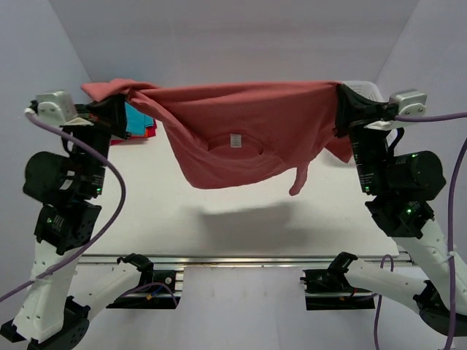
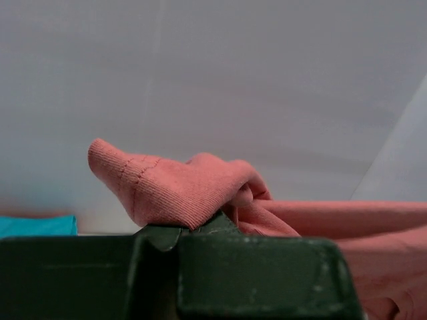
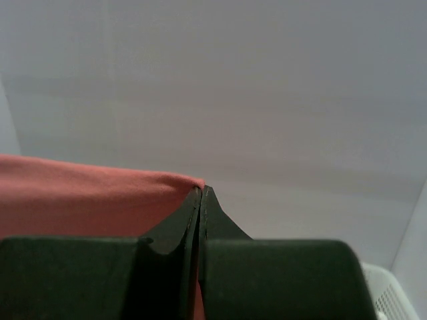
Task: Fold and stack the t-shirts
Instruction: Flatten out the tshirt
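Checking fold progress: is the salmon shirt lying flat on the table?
No, the salmon shirt hangs above it between left gripper and right gripper.

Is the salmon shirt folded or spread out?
Spread out: the salmon shirt hangs stretched above the table between the left gripper and right gripper.

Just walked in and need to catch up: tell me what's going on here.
Both arms hold one salmon-red t-shirt stretched in the air above the table. The left pincer is shut on one end and the right pincer on the other, so the cloth sags in the middle and its neck label shows. This shirt is not folded yet. A teal shirt and a bright red shirt lie at the far left, and a white basket sits at the far right.
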